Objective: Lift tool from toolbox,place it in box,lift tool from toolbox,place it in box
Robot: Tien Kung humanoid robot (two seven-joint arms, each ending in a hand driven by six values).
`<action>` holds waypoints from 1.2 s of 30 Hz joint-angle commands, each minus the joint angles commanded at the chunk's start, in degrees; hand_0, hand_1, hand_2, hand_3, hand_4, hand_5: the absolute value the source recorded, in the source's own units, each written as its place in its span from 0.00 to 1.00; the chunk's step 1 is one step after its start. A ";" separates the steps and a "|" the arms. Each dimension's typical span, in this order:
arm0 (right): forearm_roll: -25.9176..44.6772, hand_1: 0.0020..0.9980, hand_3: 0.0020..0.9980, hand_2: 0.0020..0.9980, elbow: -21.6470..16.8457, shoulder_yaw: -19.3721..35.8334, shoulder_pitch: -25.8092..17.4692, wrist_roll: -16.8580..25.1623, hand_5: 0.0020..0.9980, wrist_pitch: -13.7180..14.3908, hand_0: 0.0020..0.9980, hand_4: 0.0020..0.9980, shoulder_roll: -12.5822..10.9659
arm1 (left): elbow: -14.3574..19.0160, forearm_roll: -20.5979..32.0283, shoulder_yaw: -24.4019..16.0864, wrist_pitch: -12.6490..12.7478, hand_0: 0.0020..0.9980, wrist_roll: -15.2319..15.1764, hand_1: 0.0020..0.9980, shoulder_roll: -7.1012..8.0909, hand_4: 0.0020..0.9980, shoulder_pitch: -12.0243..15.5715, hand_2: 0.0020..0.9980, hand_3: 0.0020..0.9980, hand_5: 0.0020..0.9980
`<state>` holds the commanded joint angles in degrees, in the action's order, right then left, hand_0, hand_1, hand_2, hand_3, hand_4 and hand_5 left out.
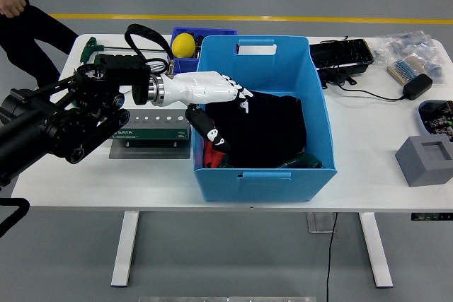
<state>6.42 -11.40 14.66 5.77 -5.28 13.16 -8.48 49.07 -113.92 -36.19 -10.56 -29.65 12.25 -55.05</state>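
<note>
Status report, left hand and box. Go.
Left hand open over blue box, holding nothing. Green toolbox beside box. Right arm out of view. Nothing in the way.

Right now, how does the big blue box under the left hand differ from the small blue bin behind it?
The big blue box is light blue, tall and wide, holding dark cloth-like contents; the small blue bin is darker blue, far smaller, holding a yellow ball. The left hand reaches over the box's left wall; nothing reaches into the bin. Both are open-topped.

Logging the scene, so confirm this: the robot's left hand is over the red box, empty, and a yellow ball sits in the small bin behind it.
Wrong colour: the head view shows the box is blue. The left hand is over it, empty, and the yellow ball sits in the small bin behind.
</note>
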 joint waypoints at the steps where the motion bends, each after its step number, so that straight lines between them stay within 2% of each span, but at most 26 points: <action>1: 0.22 0.64 0.62 0.73 0.00 -0.13 0.00 0.09 0.71 0.00 0.67 0.85 -0.01 | 0.20 1.34 -1.96 0.51 0.90 0.69 0.93 -0.12 0.98 1.14 0.99 0.70 0.54; 2: 0.36 0.64 0.62 0.73 0.00 -0.21 0.00 0.14 0.71 0.01 0.67 0.85 -0.01 | 0.53 3.09 -4.03 0.61 0.90 1.43 0.93 -0.23 0.98 2.32 0.99 0.70 0.54; 3: 0.69 0.64 0.61 0.73 0.00 -0.38 -0.01 0.27 0.72 0.03 0.67 0.85 0.00 | 1.21 5.18 -6.12 0.10 0.77 2.70 0.77 -0.44 0.90 3.93 0.83 0.65 0.51; 6: 0.96 0.64 0.61 0.73 0.00 -0.52 0.02 0.44 0.72 0.07 0.67 0.85 0.03 | 3.59 12.11 -13.06 -1.35 0.77 6.63 0.77 -1.03 0.90 8.70 0.83 0.65 0.51; 8: 1.02 0.64 0.61 0.73 0.02 -0.44 0.09 0.56 0.72 0.13 0.67 0.85 0.05 | 6.35 15.60 -17.85 -2.69 0.77 9.30 0.77 -1.54 0.90 12.42 0.83 0.65 0.51; 9: 1.04 0.64 0.61 0.73 0.04 -0.36 0.14 0.62 0.72 0.18 0.66 0.84 0.07 | 7.89 15.85 -20.43 -3.24 0.64 10.42 0.63 -1.78 0.88 14.23 0.70 0.60 0.54; 12: 0.72 0.64 0.61 0.73 0.10 -0.04 0.49 0.75 0.72 0.32 0.66 0.84 0.05 | 13.81 14.32 -27.87 -3.90 0.64 13.31 0.63 -2.51 0.88 20.27 0.70 0.60 0.54; 14: 0.59 0.64 0.61 0.73 0.15 0.23 0.60 0.83 0.72 0.44 0.66 0.84 0.10 | 17.34 14.99 -31.96 -3.85 0.64 14.90 0.63 -3.08 0.88 23.85 0.70 0.60 0.54; 15: 0.60 0.64 0.61 0.73 0.18 0.34 0.64 0.90 0.72 0.49 0.66 0.84 0.14 | 19.30 15.96 -34.19 -3.59 0.59 15.84 0.59 -3.46 0.86 25.97 0.64 0.58 0.53; 16: 0.85 0.64 0.61 0.73 0.22 0.32 0.70 1.09 0.72 0.54 0.66 0.84 0.18 | 21.29 17.81 -36.74 -2.60 0.59 17.12 0.59 -3.96 0.86 28.41 0.64 0.58 0.53; 18: 1.69 0.64 0.61 0.73 0.36 0.25 0.79 1.52 0.72 0.60 0.66 0.84 0.28 | 22.38 22.04 -40.33 0.24 0.59 19.06 0.59 -4.35 0.86 32.51 0.64 0.58 0.53; 21: 1.25 0.64 0.60 0.73 0.52 0.87 1.12 1.64 0.72 0.67 0.65 0.84 0.38 | 21.70 29.45 -39.86 2.72 0.59 20.40 0.59 -3.95 0.89 36.35 0.65 0.59 0.56; 24: 0.86 0.64 0.60 0.73 0.55 0.75 1.59 1.74 0.72 0.42 0.65 0.84 0.28 | 22.41 36.46 -39.88 4.17 0.59 19.98 0.59 -3.77 0.89 39.94 0.65 0.59 0.56; 28: 1.55 0.63 0.60 0.73 0.69 0.66 1.89 2.10 0.72 0.11 0.65 0.84 0.32 | 25.81 46.14 -38.15 8.52 0.59 15.05 0.60 -3.81 0.87 45.56 0.66 0.58 0.53; 30: 1.80 0.63 0.60 0.73 0.74 0.70 1.98 2.24 0.72 0.00 0.65 0.84 0.40 | 27.76 50.98 -37.76 9.38 0.59 12.94 0.60 -4.14 0.87 47.94 0.66 0.58 0.53; 32: 1.53 0.63 0.60 0.73 0.76 0.92 1.98 2.20 0.72 -0.05 0.65 0.84 0.45 | 28.76 55.52 -37.68 9.61 0.59 12.10 0.60 -4.48 0.87 49.18 0.66 0.58 0.53; 33: 0.66 0.63 0.60 0.73 0.76 1.45 1.95 2.02 0.71 -0.08 0.65 0.84 0.48 | 29.06 56.23 -37.88 9.46 0.65 11.56 0.67 -4.88 0.86 49.46 0.73 0.61 0.56; 36: -1.95 0.63 0.60 0.73 0.78 2.94 1.87 1.44 0.71 -0.04 0.65 0.84 0.54 | 29.03 54.84 -38.43 8.68 0.65 10.54 0.67 -5.38 0.86 49.21 0.73 0.61 0.56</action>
<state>4.48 -10.62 17.60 7.64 -3.83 13.12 -7.94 78.10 -59.08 -74.61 -1.88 -19.11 6.87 -5.84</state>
